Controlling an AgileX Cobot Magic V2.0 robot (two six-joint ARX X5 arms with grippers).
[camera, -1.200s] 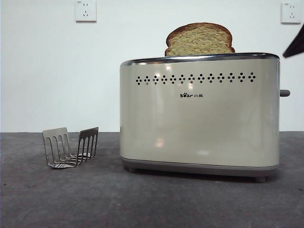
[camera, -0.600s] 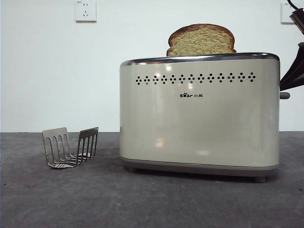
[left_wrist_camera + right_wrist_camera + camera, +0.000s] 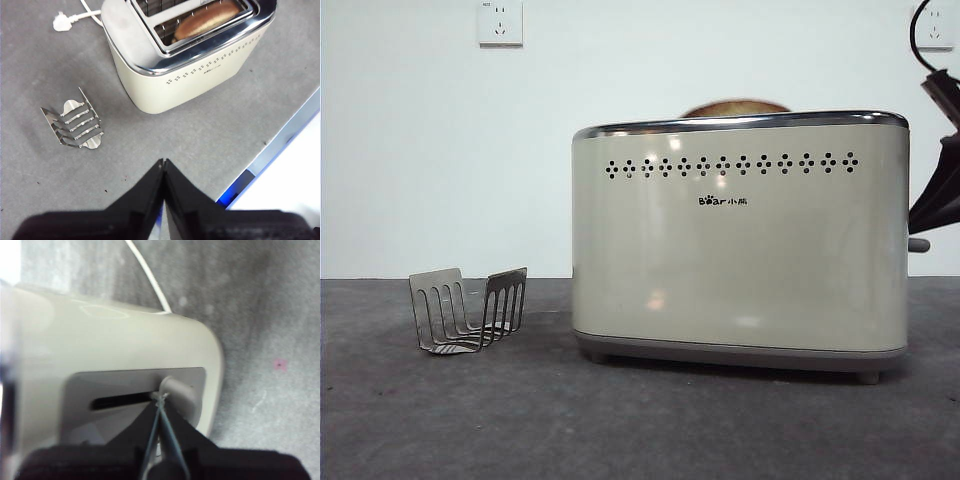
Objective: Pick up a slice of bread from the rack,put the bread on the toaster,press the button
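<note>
The cream toaster [image 3: 740,235] stands at the middle right of the table; it also shows in the left wrist view [image 3: 190,55] and the right wrist view [image 3: 100,350]. The slice of bread [image 3: 735,107] sits low in the slot, only its brown crust showing, as in the left wrist view [image 3: 206,19]. My right gripper [image 3: 160,399] is shut, its tip on top of the grey button [image 3: 175,389], which sits low on the toaster's right side [image 3: 918,244]. My left gripper [image 3: 163,164] is shut and empty, high above the table. The grey rack [image 3: 470,308] stands empty at the left.
A white plug and cable [image 3: 67,20] lie behind the toaster. Two white wall sockets [image 3: 500,22] are on the back wall. The table edge [image 3: 280,145] runs near the toaster in the left wrist view.
The right gripper has pushed the button down the toaster's side. The bread has sunk into the slot until only its crust shows.
</note>
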